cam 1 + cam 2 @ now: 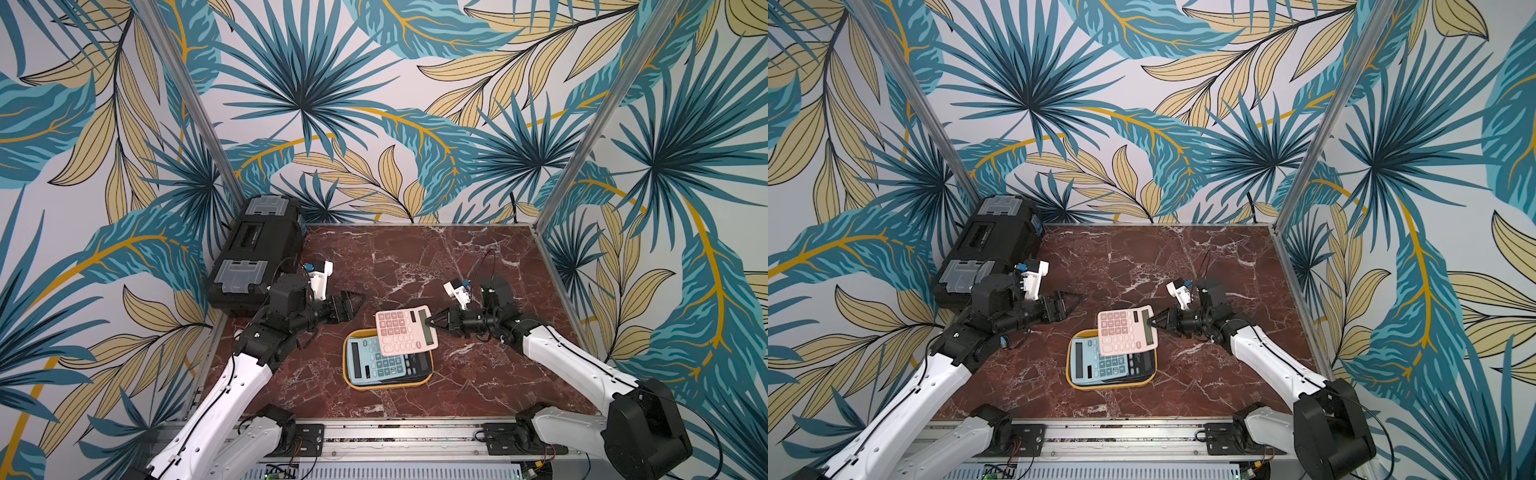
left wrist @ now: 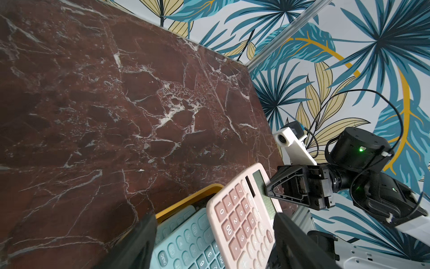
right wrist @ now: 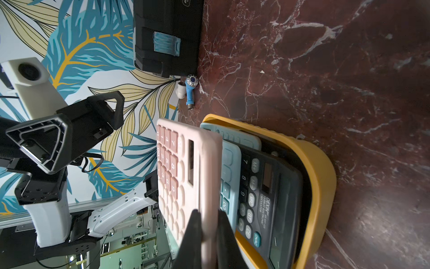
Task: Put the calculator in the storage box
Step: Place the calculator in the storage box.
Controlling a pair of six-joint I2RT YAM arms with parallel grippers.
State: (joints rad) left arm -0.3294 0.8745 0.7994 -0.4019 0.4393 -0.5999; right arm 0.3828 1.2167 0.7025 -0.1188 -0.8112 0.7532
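- pink plastic calculator (image 1: 405,330), keys up, hangs tilted over the far end of the shallow yellow plastic storage box (image 1: 387,386). Not in it yet; a good part of it overhangs the far rim.
- Box is already crowded: a light blue calculator (image 1: 368,361) lies partly over a dark grey calculator (image 1: 415,366), both inside.
- Risk 1: released here, I'd expect the pink one to catch the rim and tip out onto the red-brown marble table (image 1: 415,266). Cause: it sits off-centre over the box.
- Risk 2: the hold is at one short end only, by the display, so the long free end can swing or slip on the way down.
- Risk 3: set on that uneven stack, it could end up propped on an edge, or shove the light box sideways.
- right gripper (image 1: 428,322): jaws pressed onto the pink calculator's display end, one finger on the keyed face, one on the back.
- left gripper (image 1: 356,302): jaws spread wide, empty, touching nothing. It sits near the box but apart from it, on the side of the big black toolbox (image 1: 257,253).
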